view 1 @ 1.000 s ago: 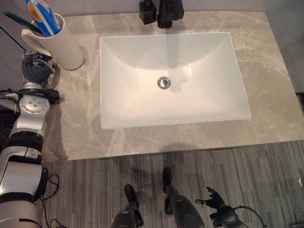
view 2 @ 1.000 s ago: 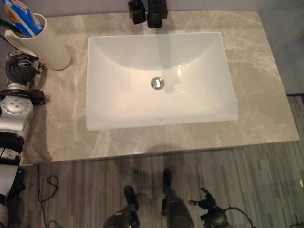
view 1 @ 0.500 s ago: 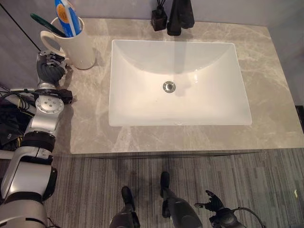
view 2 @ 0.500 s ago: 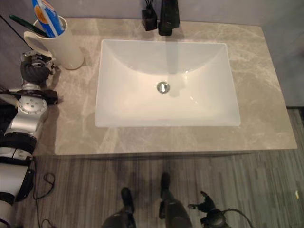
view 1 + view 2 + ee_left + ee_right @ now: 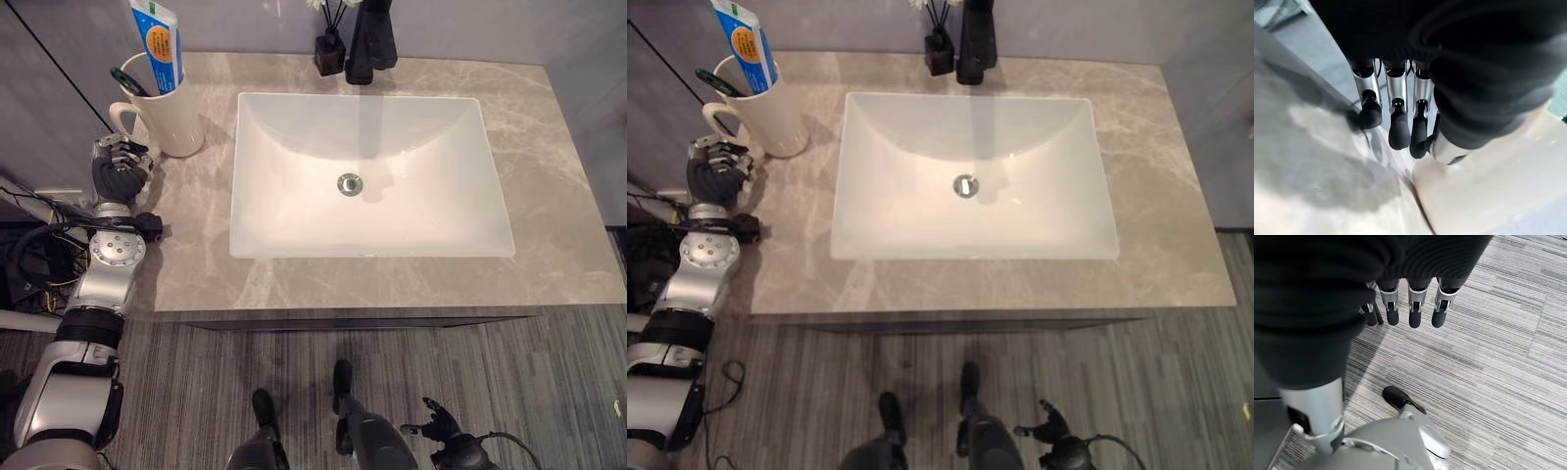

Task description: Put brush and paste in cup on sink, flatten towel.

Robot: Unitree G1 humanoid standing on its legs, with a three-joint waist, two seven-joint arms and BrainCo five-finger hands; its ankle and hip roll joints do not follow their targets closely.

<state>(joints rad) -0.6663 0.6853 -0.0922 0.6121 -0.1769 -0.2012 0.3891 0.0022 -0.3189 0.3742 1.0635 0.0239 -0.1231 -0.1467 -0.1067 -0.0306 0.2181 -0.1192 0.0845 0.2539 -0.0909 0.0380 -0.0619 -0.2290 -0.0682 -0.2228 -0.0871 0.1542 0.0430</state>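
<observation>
Resting on grey marble counter (image 5: 549,176); left robot hand (image 5: 120,168) released beside cup (image 5: 168,116)

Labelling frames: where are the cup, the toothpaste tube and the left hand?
cup (image 5: 178,122), left eye view, on its side wall.
toothpaste tube (image 5: 159,44), left eye view, mid tube.
left hand (image 5: 118,176), left eye view, back of hand.

blk faucet (image 5: 371,39), diffuser btl (image 5: 330,51), striped carpet (image 5: 549,382)

Print on toothpaste tube (image 5: 157,46) too small to read.
</observation>
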